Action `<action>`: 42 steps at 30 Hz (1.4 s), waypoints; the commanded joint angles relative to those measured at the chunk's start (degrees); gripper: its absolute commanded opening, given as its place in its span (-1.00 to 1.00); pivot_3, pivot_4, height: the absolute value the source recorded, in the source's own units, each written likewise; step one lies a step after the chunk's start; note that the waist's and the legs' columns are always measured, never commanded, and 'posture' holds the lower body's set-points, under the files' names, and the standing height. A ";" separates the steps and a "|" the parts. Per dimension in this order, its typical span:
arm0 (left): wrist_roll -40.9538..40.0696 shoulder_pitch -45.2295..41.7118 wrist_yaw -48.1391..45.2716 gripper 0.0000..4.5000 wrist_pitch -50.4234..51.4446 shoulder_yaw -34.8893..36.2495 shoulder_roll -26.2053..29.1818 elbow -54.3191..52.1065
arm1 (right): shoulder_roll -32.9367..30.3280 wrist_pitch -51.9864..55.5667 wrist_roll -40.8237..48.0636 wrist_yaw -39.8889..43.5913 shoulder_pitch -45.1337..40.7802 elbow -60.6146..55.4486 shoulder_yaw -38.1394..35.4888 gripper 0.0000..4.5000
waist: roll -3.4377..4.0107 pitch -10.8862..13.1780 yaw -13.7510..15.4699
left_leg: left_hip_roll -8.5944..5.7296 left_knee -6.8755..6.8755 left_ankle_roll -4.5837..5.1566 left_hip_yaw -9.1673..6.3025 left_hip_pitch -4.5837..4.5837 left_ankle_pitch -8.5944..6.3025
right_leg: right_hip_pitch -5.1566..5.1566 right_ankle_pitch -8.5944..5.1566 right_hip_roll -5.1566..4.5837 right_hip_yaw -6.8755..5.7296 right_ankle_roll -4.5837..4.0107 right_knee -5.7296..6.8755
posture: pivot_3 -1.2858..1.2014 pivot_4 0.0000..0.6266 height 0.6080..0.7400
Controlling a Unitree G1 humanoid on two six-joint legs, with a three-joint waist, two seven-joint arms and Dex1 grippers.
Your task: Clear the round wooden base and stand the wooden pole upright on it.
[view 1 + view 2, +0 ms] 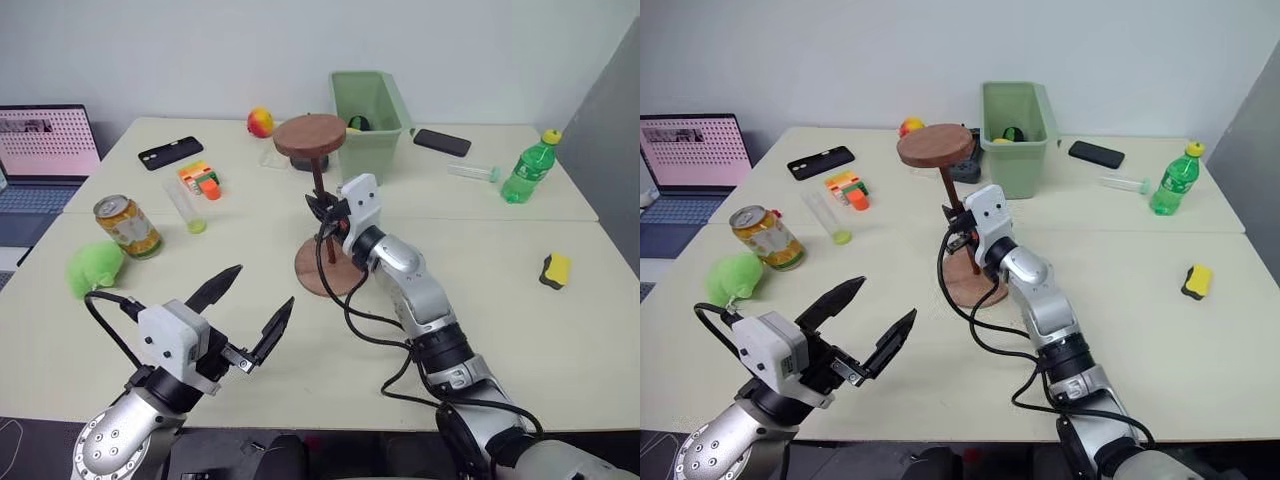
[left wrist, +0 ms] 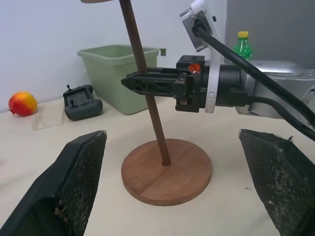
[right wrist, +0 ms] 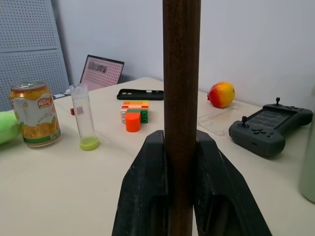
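The right tool (image 1: 324,212) is clamped on the wooden pole (image 2: 143,73) at mid-length. The pole's thin end sits in the centre hole of the round base (image 2: 167,169) on the table (image 1: 560,340), leaning, disc end up. It looks stiff, light and top-heavy; a lower hold would likely steady it. The left tool (image 1: 250,310) hangs open, empty.

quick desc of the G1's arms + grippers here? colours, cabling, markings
Both arms are silver-grey metal with black joint sections and loose black cables. Each wrist carries a white camera block. The left gripper and right gripper have black, tapering fingers with textured pads; the right one's base bears a small orange marking.
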 commanded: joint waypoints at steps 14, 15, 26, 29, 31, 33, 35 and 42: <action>0.14 -0.21 0.85 1.00 -0.74 -0.11 0.17 -1.23 | 0.82 -2.89 0.42 1.37 2.50 5.45 -0.41 -0.88 | 0.11 0.09 -0.24 | 0.03 -0.09 0.00 0.01 -0.02 0.00 | -0.02 0.00 -0.01 0.02 0.00 -0.10 | 0.03 -0.52 1.00; 0.08 -0.16 0.84 1.00 -0.76 -0.07 0.21 -1.20 | 0.49 -3.27 0.07 1.68 3.34 5.42 -0.03 -0.88 | 0.10 0.09 -0.25 | 0.03 -0.12 0.00 0.01 -0.02 0.00 | -0.01 0.00 -0.02 0.02 0.00 -0.13 | 0.03 -0.52 1.00; -0.54 0.22 -0.59 1.00 -1.13 -0.34 0.71 -0.29 | -1.32 1.17 -1.87 0.18 9.16 6.49 1.31 -0.88 | 0.16 -0.46 -0.29 | 0.03 -0.85 0.00 0.07 0.99 -0.01 | 0.93 -0.07 -0.08 0.04 -0.10 -0.75 | 0.03 -0.52 1.00; -0.47 0.25 -0.70 1.00 -1.25 -0.51 0.44 -0.19 | -1.23 1.00 -1.83 -0.30 9.42 6.39 1.22 -0.88 | 0.18 -0.56 -0.29 | 0.01 -0.84 0.00 0.05 1.04 -0.01 | 0.96 -0.08 -0.08 0.03 -0.11 -0.74 | 0.03 -0.52 1.00; -0.63 0.42 -0.72 1.00 -1.17 -0.41 0.23 -0.24 | -1.60 0.76 -2.00 -0.17 10.01 5.79 1.55 -0.88 | 0.18 -0.59 -0.29 | 0.01 -0.85 0.00 0.04 1.04 -0.01 | 0.97 -0.09 -0.08 0.03 -0.11 -0.74 | 0.03 -0.52 1.00; -0.73 0.77 -0.87 1.00 -1.33 -0.23 0.14 -0.18 | -2.20 1.30 -2.68 0.08 10.63 5.03 2.36 -0.88 | 0.18 -0.59 -0.28 | 0.01 -0.85 0.00 0.04 1.04 -0.01 | 0.97 -0.09 -0.08 0.03 -0.11 -0.74 | 0.03 -0.52 1.00; -0.69 1.09 -0.91 1.00 -1.53 -0.12 0.01 -0.01 | -2.33 1.68 -3.03 0.18 10.99 4.53 3.02 -0.88 | 0.18 -0.59 -0.27 | 0.02 -0.85 0.00 0.05 1.04 -0.01 | 0.97 -0.09 -0.08 0.04 -0.11 -0.75 | 0.03 -0.52 1.00; -4.86 -0.16 2.38 1.00 1.73 -0.26 -2.41 -0.57 | -3.39 2.10 -4.06 1.44 10.95 7.70 5.39 -0.88 | 0.22 -0.70 -0.28 | 0.03 -0.87 0.00 0.06 1.09 -0.01 | 0.99 -0.10 -0.09 0.06 -0.12 -0.75 | 0.03 -0.52 1.00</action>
